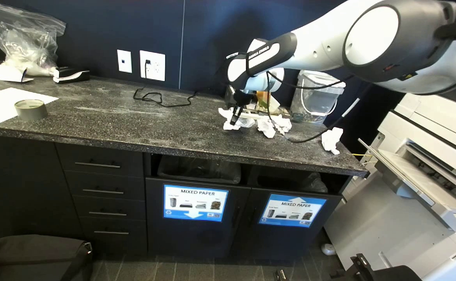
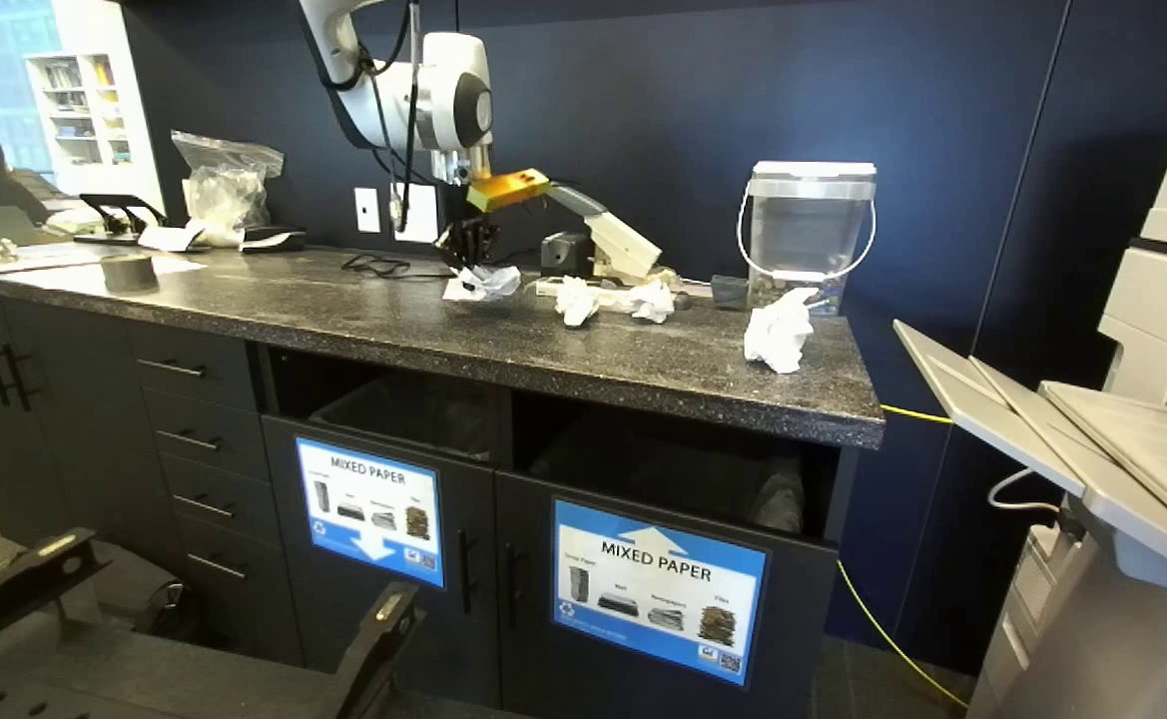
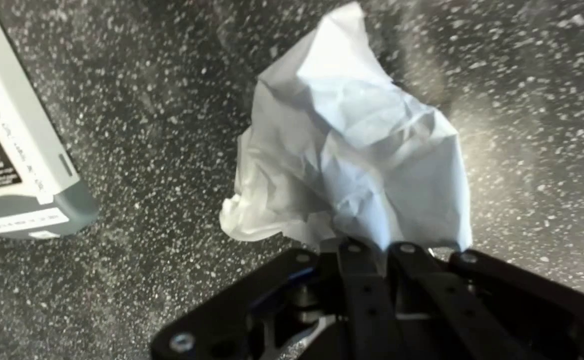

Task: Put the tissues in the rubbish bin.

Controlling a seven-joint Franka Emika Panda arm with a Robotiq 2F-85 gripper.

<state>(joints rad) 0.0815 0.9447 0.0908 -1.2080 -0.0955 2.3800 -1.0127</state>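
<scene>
In the wrist view my gripper [image 3: 380,248] is shut on one crumpled white tissue [image 3: 351,150], with a fold of it pinched between the fingertips. An exterior view has the gripper [image 1: 233,121] low over the back of the counter; whether the tissue still touches the surface I cannot tell. To its right lie further tissues: a wad [image 2: 576,302], another close by [image 2: 652,302], and a larger one [image 2: 781,335] near the counter's end. Under the counter are two dark bin compartments with slots, both labelled MIXED PAPER; which is the rubbish bin I cannot tell.
A translucent bucket [image 2: 808,235] stands behind the larger wad. Close behind the gripper leans a white-and-grey device [image 2: 623,243] with an orange-yellow piece [image 2: 508,190]. A tape roll [image 1: 31,110], paper sheet [image 1: 1,103] and plastic bag [image 1: 29,47] occupy the far left; a printer [image 1: 426,156] stands right.
</scene>
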